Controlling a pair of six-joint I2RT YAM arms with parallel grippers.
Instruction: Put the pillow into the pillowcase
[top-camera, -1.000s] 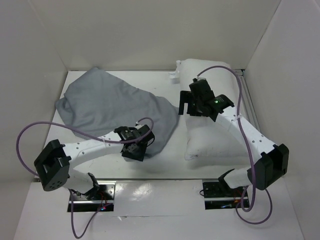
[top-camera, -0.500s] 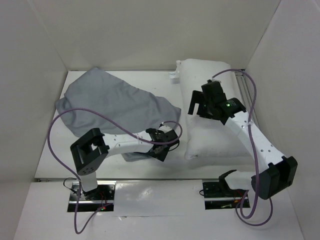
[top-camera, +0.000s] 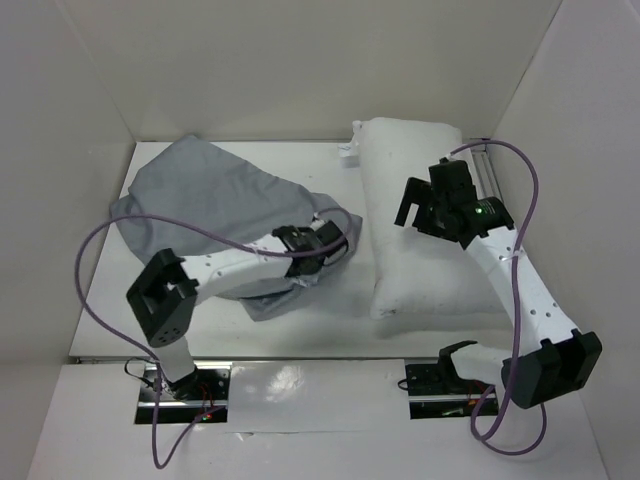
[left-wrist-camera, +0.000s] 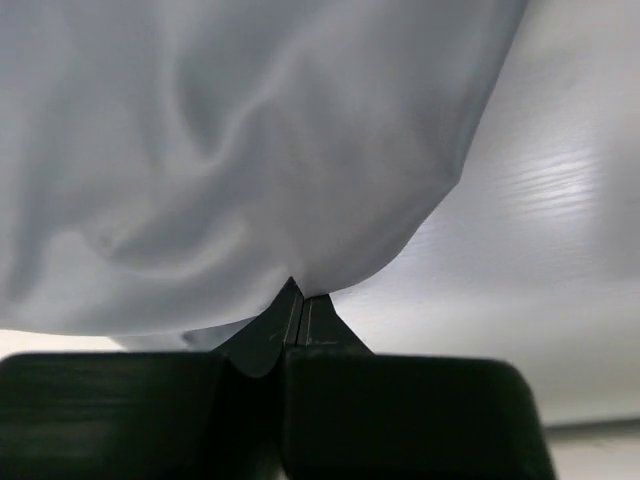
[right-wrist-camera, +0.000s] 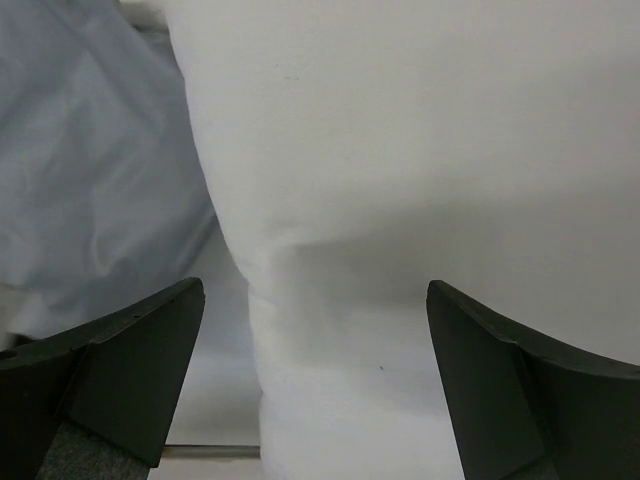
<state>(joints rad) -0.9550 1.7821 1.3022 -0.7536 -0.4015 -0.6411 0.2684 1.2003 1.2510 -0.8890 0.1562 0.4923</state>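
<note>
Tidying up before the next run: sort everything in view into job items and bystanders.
For the job:
pillow
pillowcase
left claw, shut on the pillowcase edge
right claw, open over the pillow

Just there:
purple cables
table

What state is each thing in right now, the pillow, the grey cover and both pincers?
pillow: lying flat, bare, not yet covered.
pillowcase: crumpled beside the pillow, one edge pinched.
left pincer: shut on the pillowcase's edge.
right pincer: wide open above the pillow, holding nothing.
</note>
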